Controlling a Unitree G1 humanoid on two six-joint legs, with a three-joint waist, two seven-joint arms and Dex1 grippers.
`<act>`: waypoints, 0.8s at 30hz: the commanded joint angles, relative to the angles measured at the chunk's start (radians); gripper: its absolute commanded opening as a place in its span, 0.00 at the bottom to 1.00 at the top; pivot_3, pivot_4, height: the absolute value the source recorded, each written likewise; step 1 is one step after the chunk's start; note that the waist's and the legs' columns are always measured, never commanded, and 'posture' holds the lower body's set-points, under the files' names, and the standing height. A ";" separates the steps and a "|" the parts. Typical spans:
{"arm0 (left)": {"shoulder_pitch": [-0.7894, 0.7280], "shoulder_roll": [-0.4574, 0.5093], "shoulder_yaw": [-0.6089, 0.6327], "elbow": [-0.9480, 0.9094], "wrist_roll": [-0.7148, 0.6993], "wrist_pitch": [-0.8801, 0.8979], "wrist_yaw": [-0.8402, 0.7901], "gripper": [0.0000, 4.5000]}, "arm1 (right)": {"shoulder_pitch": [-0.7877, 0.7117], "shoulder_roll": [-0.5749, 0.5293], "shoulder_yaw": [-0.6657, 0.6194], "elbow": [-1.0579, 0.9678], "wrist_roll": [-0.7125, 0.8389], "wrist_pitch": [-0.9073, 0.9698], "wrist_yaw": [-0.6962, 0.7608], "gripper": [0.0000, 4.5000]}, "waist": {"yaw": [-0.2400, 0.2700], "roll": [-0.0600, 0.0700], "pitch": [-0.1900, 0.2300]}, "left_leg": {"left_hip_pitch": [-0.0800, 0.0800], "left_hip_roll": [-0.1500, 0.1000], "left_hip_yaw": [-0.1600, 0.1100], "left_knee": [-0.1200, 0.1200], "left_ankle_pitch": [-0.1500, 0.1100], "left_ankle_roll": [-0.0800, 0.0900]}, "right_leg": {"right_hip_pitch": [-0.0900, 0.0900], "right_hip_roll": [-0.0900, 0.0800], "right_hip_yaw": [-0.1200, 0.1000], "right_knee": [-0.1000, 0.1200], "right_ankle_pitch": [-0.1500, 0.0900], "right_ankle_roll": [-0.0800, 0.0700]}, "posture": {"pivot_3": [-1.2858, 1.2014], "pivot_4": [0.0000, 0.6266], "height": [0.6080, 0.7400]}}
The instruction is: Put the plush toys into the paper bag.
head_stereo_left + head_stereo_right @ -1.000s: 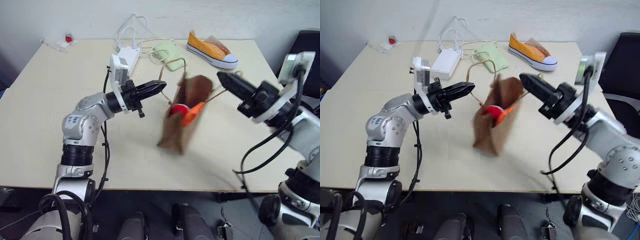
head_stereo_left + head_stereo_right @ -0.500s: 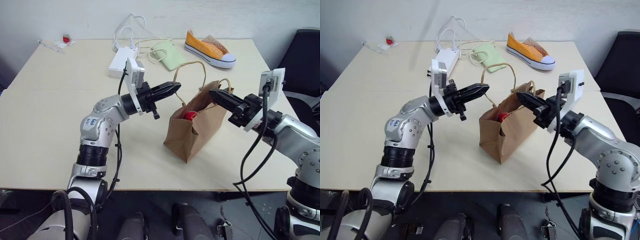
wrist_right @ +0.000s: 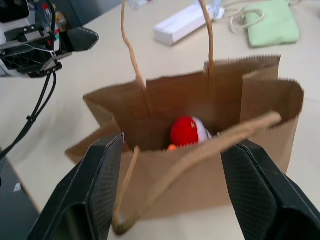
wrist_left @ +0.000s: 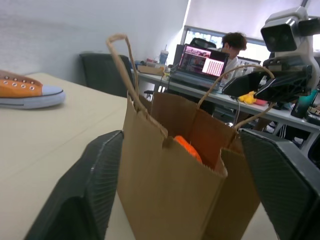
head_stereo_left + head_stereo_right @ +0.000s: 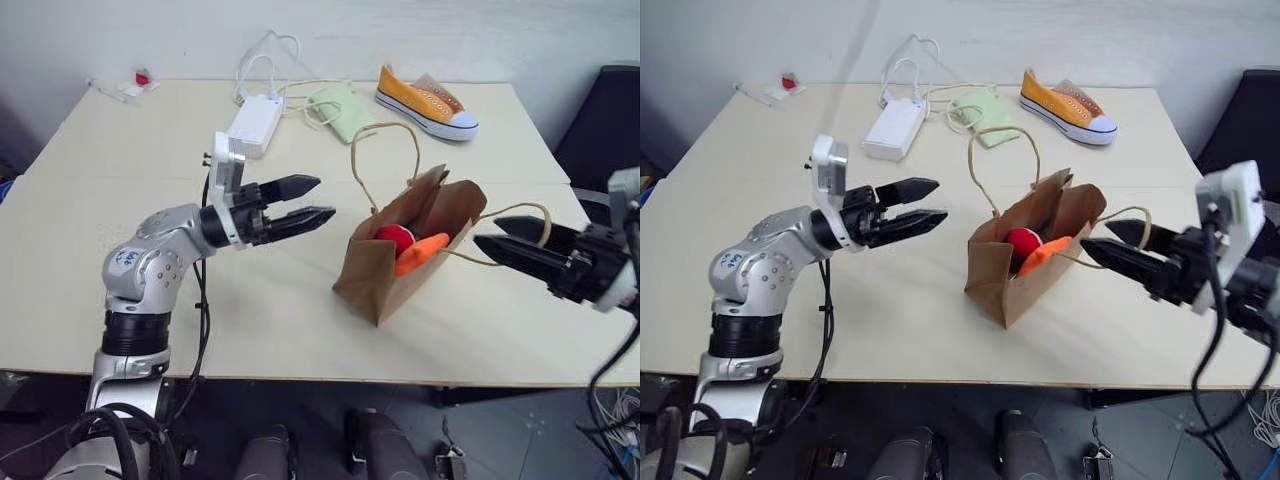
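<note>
Both pincers gape, holding nothing: left pincer (image 5: pixel 312 200), right pincer (image 5: pixel 1108 243). Between them, brown kraft paper bag (image 5: pixel 385 275) leans; round red-and-white plush (image 5: pixel 395 239) and orange blobby plush (image 5: pixel 421 252) may spill if it topples.

So I count one brown kraft paper bag (image 5: pixel 385 275) and two plush toys, a round red-and-white one (image 5: pixel 394 239) and a bright orange blobby one (image 5: pixel 421 253). Also one orange canvas sneaker (image 5: pixel 425 100), one pale green cloth pouch (image 5: pixel 340 110) and one white power brick (image 5: pixel 254 125).
</note>
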 commanded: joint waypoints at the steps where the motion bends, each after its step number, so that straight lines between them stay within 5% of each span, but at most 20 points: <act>1: 0.053 0.036 -0.062 -0.069 0.040 -0.060 -0.067 0.99 | 0.114 -0.045 -0.114 -0.061 -0.068 0.006 0.151 0.68 | 0.003 0.000 0.000 | 0.001 0.000 0.000 0.000 0.000 0.000 | 0.001 0.000 0.000 0.000 0.000 0.000 | 0.52 0.24 1.00; 5: 0.092 0.044 -0.182 -0.018 0.186 -0.230 -0.132 0.99 | 0.212 -0.071 -0.058 -0.083 -0.247 -0.063 0.233 0.68 | 0.015 0.000 0.000 | 0.003 -0.001 0.000 0.000 -0.001 0.002 | 0.005 0.000 0.000 -0.006 0.001 0.002 | 0.52 0.24 1.00; 11: 0.034 -0.053 -0.238 0.078 0.247 -0.307 -0.113 0.99 | 0.146 -0.002 0.106 -0.087 -0.332 -0.149 0.189 0.68 | 0.021 -0.001 0.000 | 0.004 -0.001 0.000 0.000 -0.001 0.002 | 0.005 0.000 0.001 -0.007 0.001 0.002 | 0.52 0.24 1.00; 14: 0.022 -0.084 -0.261 0.110 0.271 -0.340 -0.128 1.00 | 0.063 0.072 0.265 -0.110 -0.389 -0.187 0.109 0.55 | 0.018 -0.001 0.000 | 0.004 -0.001 0.000 0.000 -0.001 0.002 | 0.004 0.000 0.001 -0.007 0.001 0.002 | 0.52 0.24 1.00; 21: -0.002 -0.141 -0.284 0.157 0.287 -0.357 -0.129 1.00 | -0.173 0.186 0.597 -0.067 -0.574 -0.170 -0.018 0.01 | 0.012 0.000 0.000 | 0.004 -0.001 0.001 0.000 -0.001 0.001 | 0.003 0.000 0.001 -0.006 0.001 0.002 | 0.52 0.24 1.00; 24: -0.002 -0.141 -0.295 0.159 0.290 -0.353 -0.151 1.00 | -0.210 0.215 0.647 -0.064 -0.608 -0.160 -0.035 0.01 | 0.015 0.000 0.000 | 0.003 -0.001 0.000 0.000 -0.001 0.002 | 0.003 0.000 0.000 -0.006 0.001 0.002 | 0.52 0.24 1.00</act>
